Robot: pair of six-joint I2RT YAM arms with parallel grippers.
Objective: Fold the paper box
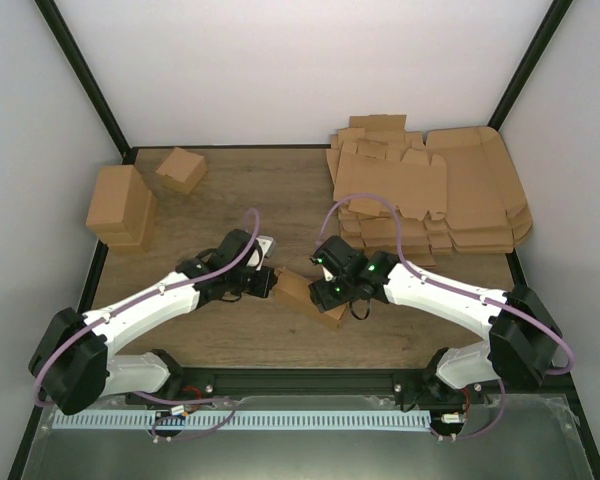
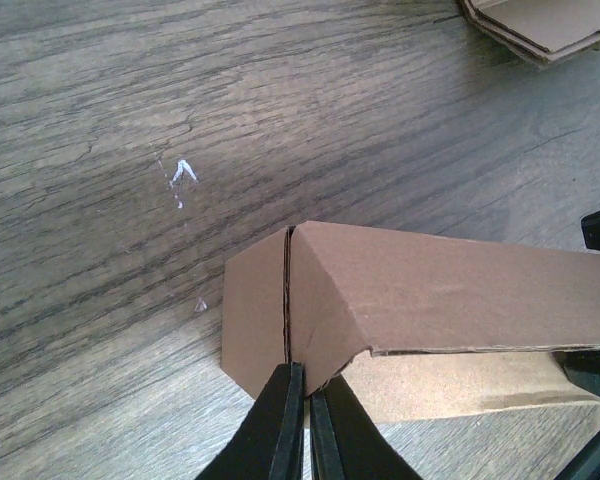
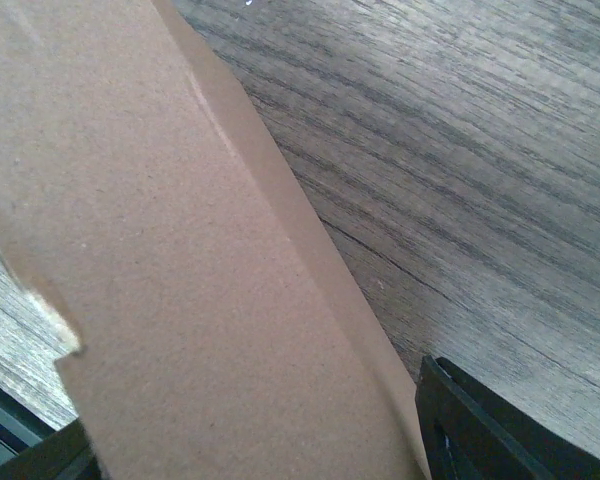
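Note:
The paper box (image 1: pixel 305 293) is a long, narrow brown cardboard box held slantwise above the wooden table between my two grippers. My left gripper (image 1: pixel 270 283) is at its left end. In the left wrist view, that gripper (image 2: pixel 306 400) is shut on the thin end flap of the box (image 2: pixel 430 290). My right gripper (image 1: pixel 332 290) holds the box's right part from above. In the right wrist view the box (image 3: pixel 180 250) fills the space between the fingers (image 3: pixel 500 430), which press on both of its sides.
A stack of flat die-cut cardboard sheets (image 1: pixel 430 190) lies at the back right; its corner shows in the left wrist view (image 2: pixel 540 25). Folded brown boxes (image 1: pixel 120 205) and a smaller one (image 1: pixel 181 169) stand at the back left. Black frame posts line the walls.

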